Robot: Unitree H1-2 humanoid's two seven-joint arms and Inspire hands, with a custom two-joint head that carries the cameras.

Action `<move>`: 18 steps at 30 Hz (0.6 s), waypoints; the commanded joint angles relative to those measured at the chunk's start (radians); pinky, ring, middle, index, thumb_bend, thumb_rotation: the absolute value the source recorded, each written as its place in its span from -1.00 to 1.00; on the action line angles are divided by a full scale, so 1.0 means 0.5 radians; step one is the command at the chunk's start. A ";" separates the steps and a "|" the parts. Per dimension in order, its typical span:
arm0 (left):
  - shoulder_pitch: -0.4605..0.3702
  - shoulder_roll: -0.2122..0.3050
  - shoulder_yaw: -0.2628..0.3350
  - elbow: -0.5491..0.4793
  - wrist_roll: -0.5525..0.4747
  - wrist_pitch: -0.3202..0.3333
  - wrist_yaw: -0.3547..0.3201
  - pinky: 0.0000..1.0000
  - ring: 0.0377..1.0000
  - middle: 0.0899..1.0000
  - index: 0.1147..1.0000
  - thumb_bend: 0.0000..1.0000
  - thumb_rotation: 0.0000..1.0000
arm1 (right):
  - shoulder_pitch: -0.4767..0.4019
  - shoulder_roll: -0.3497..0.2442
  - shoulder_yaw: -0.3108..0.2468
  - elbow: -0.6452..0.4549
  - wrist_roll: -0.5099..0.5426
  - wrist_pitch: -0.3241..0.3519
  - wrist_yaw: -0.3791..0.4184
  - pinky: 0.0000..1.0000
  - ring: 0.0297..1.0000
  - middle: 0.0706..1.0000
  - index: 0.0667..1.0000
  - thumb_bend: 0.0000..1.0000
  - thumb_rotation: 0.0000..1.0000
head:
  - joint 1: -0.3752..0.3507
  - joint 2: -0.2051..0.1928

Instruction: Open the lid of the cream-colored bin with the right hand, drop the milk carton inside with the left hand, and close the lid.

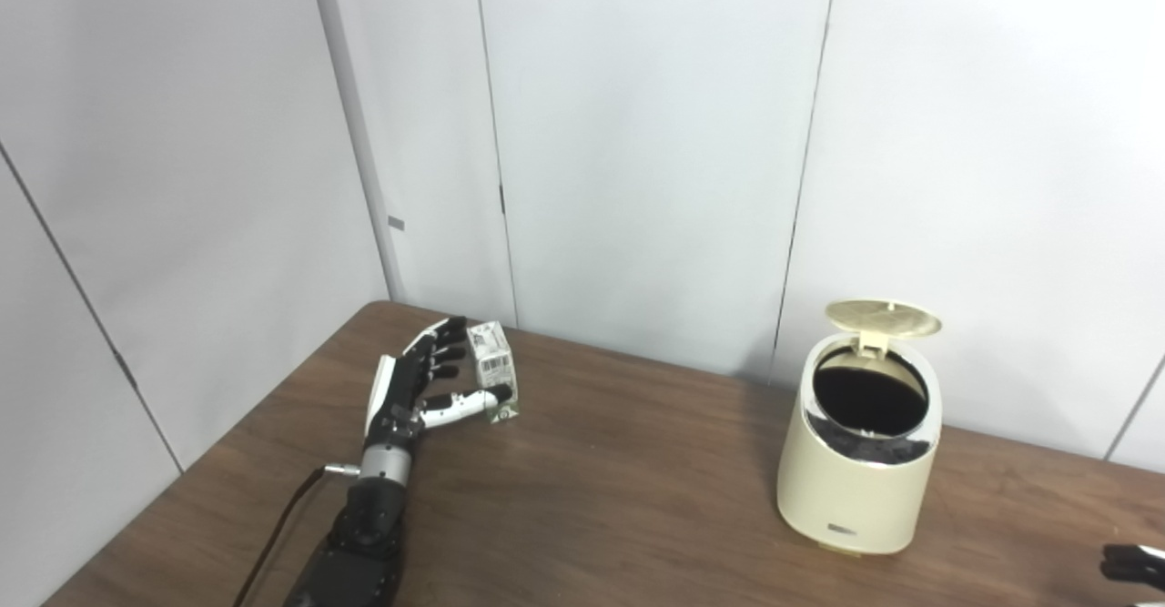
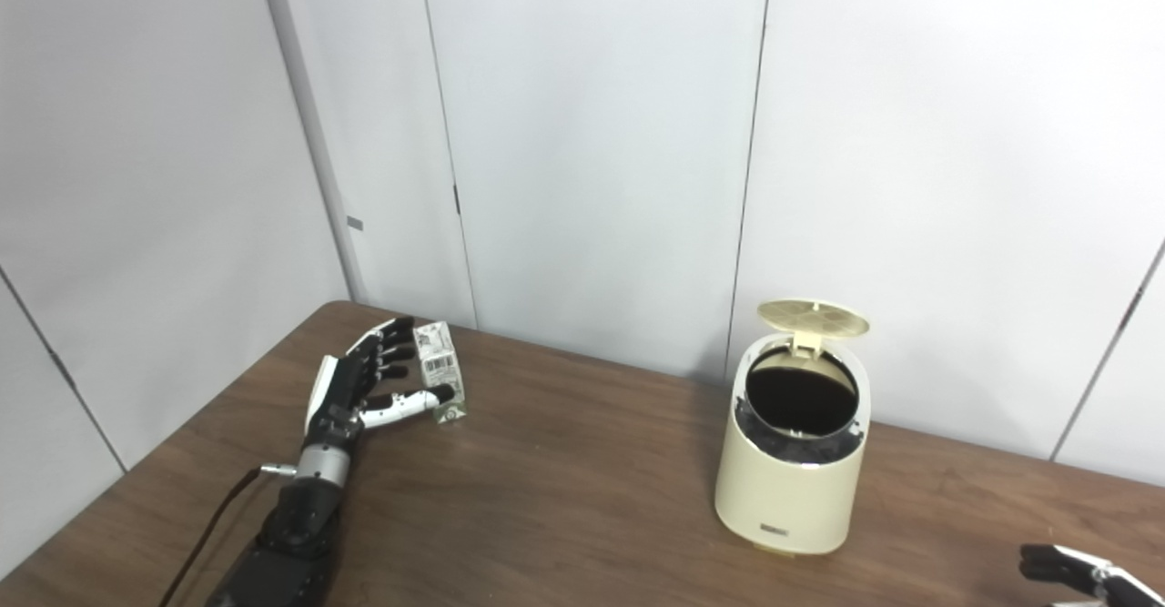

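The cream-colored bin (image 1: pixel 856 470) stands on the right part of the brown table (image 1: pixel 601 489). Its round lid (image 1: pixel 883 318) is raised upright at the back, and the dark inside shows. The small milk carton (image 1: pixel 493 370) stands upright at the far left of the table. My left hand (image 1: pixel 420 379) is beside it on its left, fingers spread, with the thumb across the carton's front; the fingers are not closed around it. Only the fingertips of my right hand (image 2: pixel 1083 572) show at the bottom right corner, well right of the bin.
White wall panels (image 1: pixel 637 134) stand close behind the table's far edge. The table's left edge (image 1: pixel 227 425) runs diagonally near my left arm. A black cable (image 1: pixel 273 534) trails along the left forearm.
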 commanded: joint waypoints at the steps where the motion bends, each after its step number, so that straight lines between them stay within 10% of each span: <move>1: -0.095 0.038 0.011 0.011 -0.016 -0.066 0.043 0.42 0.48 0.57 0.64 0.96 -0.65 | -0.041 -0.048 -0.029 -0.079 0.025 -0.027 0.002 -0.29 0.13 0.42 0.39 1.00 0.18 | -0.004 0.002; 18: -0.126 0.037 -0.056 0.061 0.026 -0.065 0.099 0.38 0.44 0.51 0.53 0.95 -0.64 | -0.019 -0.043 -0.024 -0.113 0.021 -0.004 0.004 -0.29 0.13 0.40 0.39 1.00 0.19 | -0.017 0.024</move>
